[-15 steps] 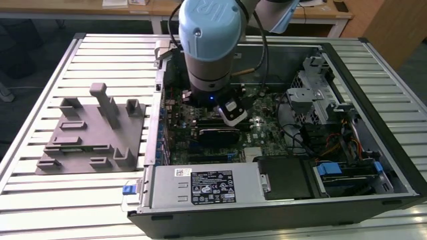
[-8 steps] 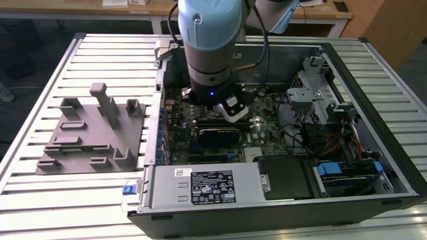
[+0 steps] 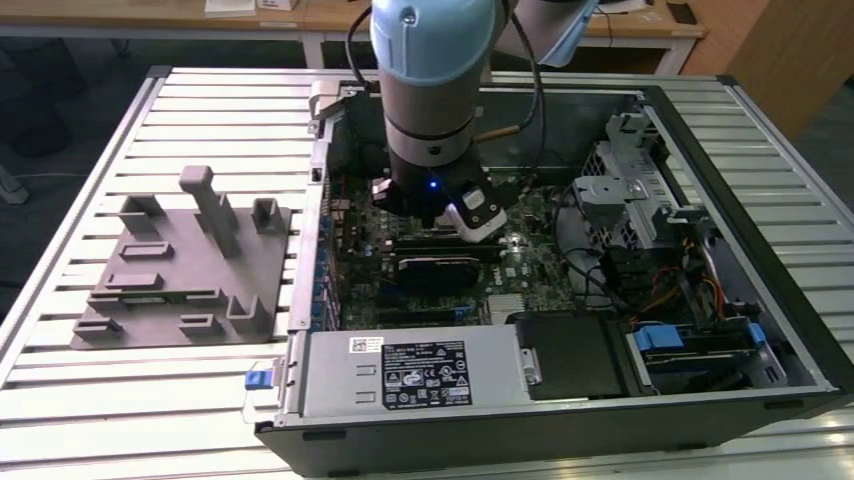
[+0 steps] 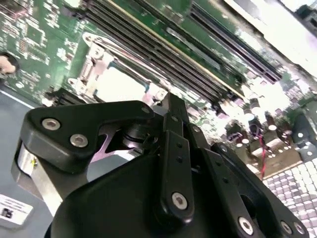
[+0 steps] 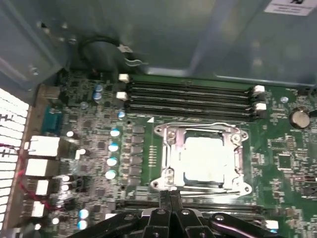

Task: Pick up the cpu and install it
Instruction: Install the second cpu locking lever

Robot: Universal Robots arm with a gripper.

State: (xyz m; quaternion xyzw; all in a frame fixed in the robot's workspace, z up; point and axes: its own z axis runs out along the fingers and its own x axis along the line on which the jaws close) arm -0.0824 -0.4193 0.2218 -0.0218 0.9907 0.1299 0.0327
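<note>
The gripper (image 5: pixel 168 198), fingers together and holding nothing, hovers just beside the motherboard socket (image 5: pixel 163 148), where the cpu (image 5: pixel 205 156) already sits; installation appears to be at seating, latching seemingly outstanding.

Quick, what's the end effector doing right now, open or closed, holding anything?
End effector: closed, nothing visibly held, beside the socket frame where the cpu sits.
</note>
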